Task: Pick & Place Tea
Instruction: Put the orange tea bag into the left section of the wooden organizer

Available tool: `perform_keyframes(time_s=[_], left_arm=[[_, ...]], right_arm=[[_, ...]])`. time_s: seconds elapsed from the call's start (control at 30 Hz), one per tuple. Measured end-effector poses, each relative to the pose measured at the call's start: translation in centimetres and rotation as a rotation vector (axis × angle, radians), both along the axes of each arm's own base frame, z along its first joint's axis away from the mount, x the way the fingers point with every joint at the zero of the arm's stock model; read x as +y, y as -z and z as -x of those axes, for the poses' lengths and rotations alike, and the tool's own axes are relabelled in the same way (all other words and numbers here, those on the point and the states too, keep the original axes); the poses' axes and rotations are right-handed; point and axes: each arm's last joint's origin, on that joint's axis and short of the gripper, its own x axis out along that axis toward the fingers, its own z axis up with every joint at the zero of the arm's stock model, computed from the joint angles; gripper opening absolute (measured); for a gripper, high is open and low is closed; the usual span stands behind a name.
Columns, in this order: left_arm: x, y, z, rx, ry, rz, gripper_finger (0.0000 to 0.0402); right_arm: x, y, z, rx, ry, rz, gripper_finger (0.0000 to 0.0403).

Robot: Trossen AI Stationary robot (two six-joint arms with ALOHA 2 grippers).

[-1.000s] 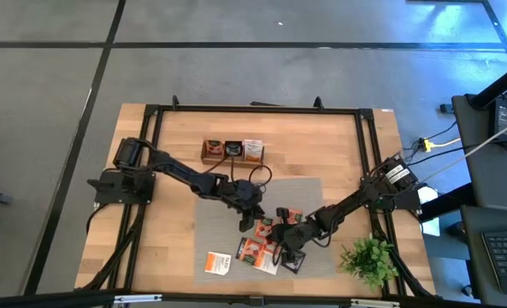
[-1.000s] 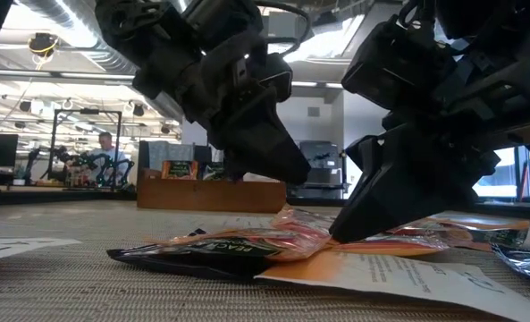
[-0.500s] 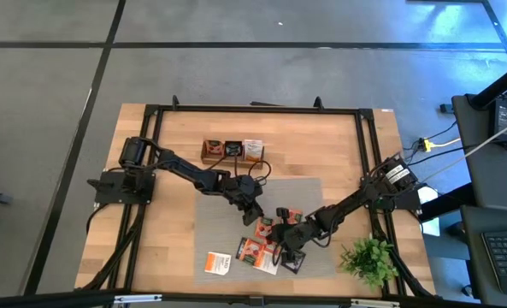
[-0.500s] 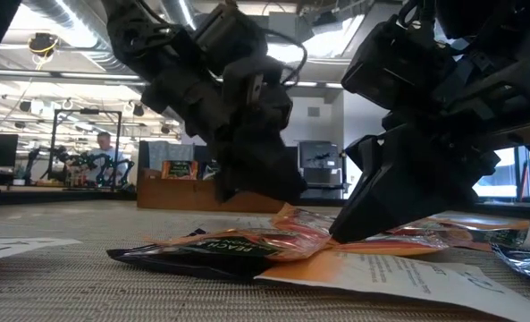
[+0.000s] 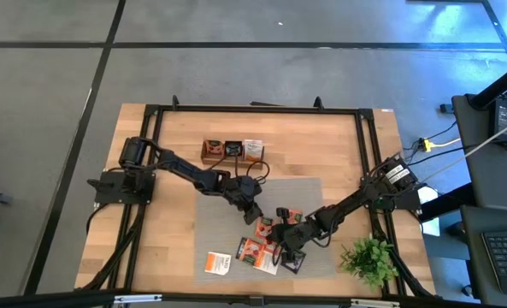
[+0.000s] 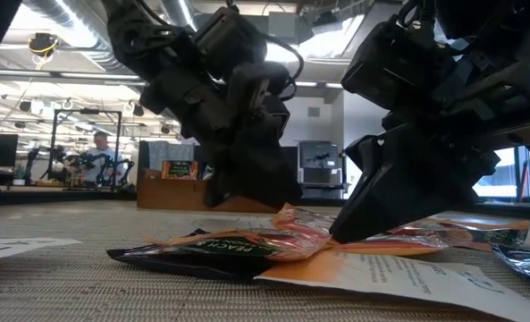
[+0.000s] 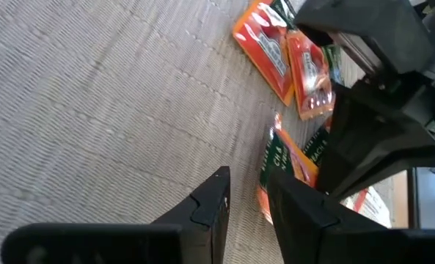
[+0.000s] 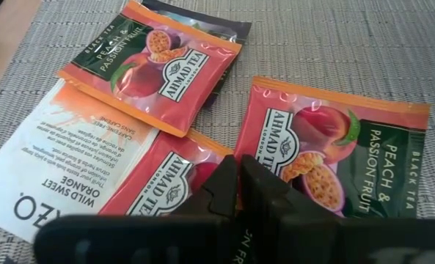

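**Now both tools over the tea pile**

Down at the grey mat [image 5: 236,214], the right tool [image 5: 289,242] sits low with its fingers [image 8: 235,183] pressed together, their tips resting on an orange sachet [image 8: 177,183] in the heap. No sachet is lifted – the wrist view shows the fingertips on the packet's face, with nothing pinched between them.

The left tool [image 5: 251,211] hangs just beside the heap, on the side toward the wooden tray [image 5: 232,151]. Its fingers [image 7: 210,202] stand a little apart, with bare mat showing in the gap, and they hold nothing.

The tea lies mostly in a loose cluster on the mat between the two tools and the desk's near edge: orange peach-and-passion-fruit sachets [image 8: 338,158] overlapping one another, a white sachet with orange print [image 8: 63,161] partly under them, and a dark one [image 6: 202,255] at the front of the pile in the low view. One white sachet [image 5: 218,263] lies apart, beside the mat's near left corner. More sachets stand in the tray's compartments.

A small green plant [image 5: 368,257] stands on the desk [image 5: 168,257] near the right arm – well clear of the pile.
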Motion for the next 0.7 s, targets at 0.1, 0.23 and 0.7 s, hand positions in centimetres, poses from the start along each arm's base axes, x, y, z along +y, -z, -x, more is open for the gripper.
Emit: perform_keyframes(time_s=[0.1, 0.23, 0.7], left_arm=[[-0.5, 0.0, 0.0, 0.006, -0.001, 0.017, 0.0088], [-1.1, 0.1, 0.1, 0.016, -0.004, 0.039, 0.0088], [-1.5, 1.0, -0.6, -0.034, -0.017, 0.06, 0.0088]], right_arm=[[0.0, 0.0, 0.0, 0.0, 0.0, 0.0, 0.0026], [0.0, 0.0, 0.0, 0.0, 0.0, 0.0, 0.0026], [0.0, 0.0, 0.0, 0.001, 0.0, 0.0, 0.0026]])
